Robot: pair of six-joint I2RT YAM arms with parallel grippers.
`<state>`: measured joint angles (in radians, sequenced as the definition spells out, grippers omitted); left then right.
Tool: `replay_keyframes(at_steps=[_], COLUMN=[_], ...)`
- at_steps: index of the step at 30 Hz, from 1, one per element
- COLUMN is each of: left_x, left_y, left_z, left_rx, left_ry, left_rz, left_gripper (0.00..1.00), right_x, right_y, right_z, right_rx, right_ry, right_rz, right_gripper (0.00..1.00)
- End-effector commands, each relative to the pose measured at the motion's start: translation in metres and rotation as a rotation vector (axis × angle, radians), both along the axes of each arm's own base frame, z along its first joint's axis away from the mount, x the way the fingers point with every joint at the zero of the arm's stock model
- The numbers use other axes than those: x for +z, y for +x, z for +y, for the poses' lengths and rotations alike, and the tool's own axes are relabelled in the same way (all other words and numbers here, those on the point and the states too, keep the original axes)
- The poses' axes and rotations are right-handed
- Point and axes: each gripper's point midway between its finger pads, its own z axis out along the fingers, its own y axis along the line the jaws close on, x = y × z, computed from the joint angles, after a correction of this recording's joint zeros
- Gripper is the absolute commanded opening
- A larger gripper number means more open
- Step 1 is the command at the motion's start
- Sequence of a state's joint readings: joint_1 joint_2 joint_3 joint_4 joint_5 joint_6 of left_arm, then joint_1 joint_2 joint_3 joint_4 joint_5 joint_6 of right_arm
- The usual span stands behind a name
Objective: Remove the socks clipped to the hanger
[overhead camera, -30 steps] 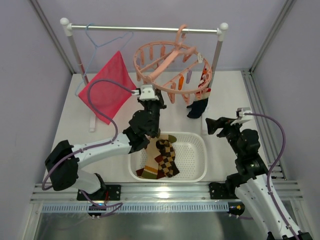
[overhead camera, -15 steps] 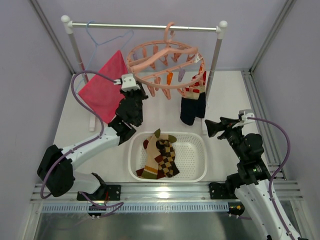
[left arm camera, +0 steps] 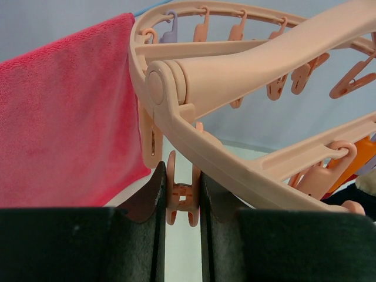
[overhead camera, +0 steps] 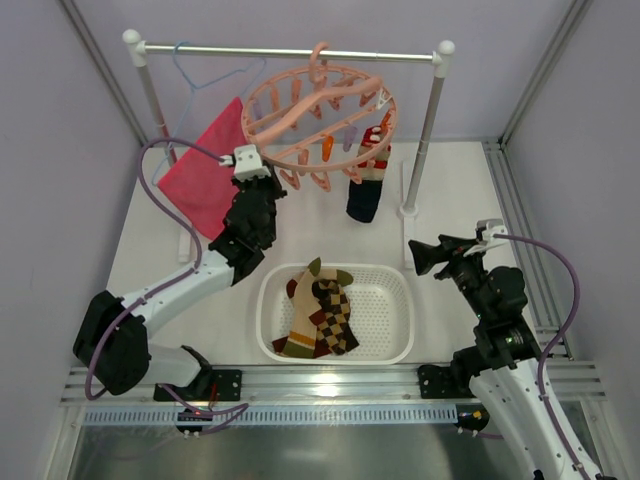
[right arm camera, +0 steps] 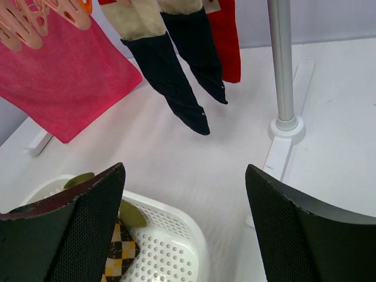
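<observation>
Toward the far edge of the table, the hanger (overhead camera: 320, 105) hangs by its hook from a rail (overhead camera: 290, 52), tilted, with its right side higher. On its right side the socks (overhead camera: 365, 190) dangle from clips: the right wrist view shows 2 dark ones (right arm camera: 176, 76), both of them with tan cuffs, and 1 red one (right arm camera: 226, 41), none touching the table. More socks (overhead camera: 320, 320), brown argyle among them, lie in a white basket (overhead camera: 400, 300) at the middle of the near edge. The left gripper (left arm camera: 183, 194) is raised to the hanger's near-left rim, its 2 fingers nearly closed and pressed against either side of 1 bare clip (left arm camera: 182, 202). The right gripper (overhead camera: 425, 255) hovers well above the table near the basket's far-right corner, its jaws spread wide and holding nothing. A pink cloth (overhead camera: 205, 180) hangs toward the far-left corner beside a blue wire hanger (overhead camera: 200, 80), and the rail's right post (right arm camera: 281, 59) stands just right of the socks.
</observation>
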<state>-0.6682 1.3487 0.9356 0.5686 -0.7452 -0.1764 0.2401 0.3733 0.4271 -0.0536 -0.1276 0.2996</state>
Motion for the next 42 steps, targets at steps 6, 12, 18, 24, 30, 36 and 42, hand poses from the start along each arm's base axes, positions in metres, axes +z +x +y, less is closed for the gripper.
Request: replay_keyframes(at_steps=[6,12,18,24,30,36,42], left_x=[0.009,0.014,0.015,0.018,0.019,0.014,0.008], left_y=[-0.003,-0.006,-0.007,-0.009,-0.009,-0.008,-0.009], left_z=[0.007,0.009,0.010,0.009,0.009,0.007,0.008], left_rx=[0.011,0.006,0.000,-0.012,-0.016,-0.026,-0.020], left_ry=[-0.024,-0.018,-0.015,-0.016,-0.009,-0.001,-0.003], left_rz=[-0.020,-0.027,-0.028,-0.031,-0.029,-0.015,0.007], left_gripper=[0.12,0.05,0.04,0.03,0.03,0.02,0.65], right_x=[0.024,0.008,0.037,0.036,0.031,0.032,0.027], right_y=[0.008,0.042,0.069,0.095,0.122,0.137,0.126], right_z=[0.022,0.041,0.060,0.079,0.097,0.110,0.123], right_rx=[0.108,0.178,0.253,0.327,0.394,0.446,0.483], right_ry=[0.051,0.009,-0.008,-0.009,0.005,0.014,-0.004], right_rz=[-0.148,-0.175,-0.260,-0.275,-0.273,-0.293,-0.281], right_gripper=[0.84,0.84,0.84,0.84,0.84,0.59,0.05])
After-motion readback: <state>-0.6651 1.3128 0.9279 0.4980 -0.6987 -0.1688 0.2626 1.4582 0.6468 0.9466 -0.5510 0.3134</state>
